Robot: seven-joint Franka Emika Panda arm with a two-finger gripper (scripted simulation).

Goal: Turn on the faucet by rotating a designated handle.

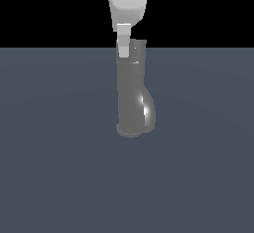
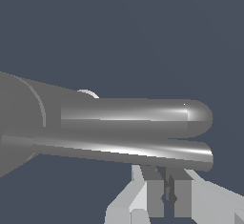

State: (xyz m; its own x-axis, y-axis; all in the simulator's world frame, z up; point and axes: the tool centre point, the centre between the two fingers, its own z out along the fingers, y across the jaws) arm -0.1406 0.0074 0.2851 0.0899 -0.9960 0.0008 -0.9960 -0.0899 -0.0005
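Closest to us in the wrist view, our gripper point(image 2: 169, 194) shows its two fingers point(image 2: 153, 197) held apart at the bottom edge (nothing seems held there). Just beyond lies the handle point(image 2: 143, 150), a shiny grey rod, beside the faucet point(image 2: 133, 116). From outside, the faucet point(image 1: 134, 98) stands upright on the grey floor point(image 1: 49, 152), gripper point(image 1: 124, 48) beside its top.

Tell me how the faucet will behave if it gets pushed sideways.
The faucet looks like rigid metal, so it should not flex. Its bright highlights suggest a smooth, glossy skin that a push could slip off. The round base flange spreads wider than the body above it, so it probably will not tip or roll.
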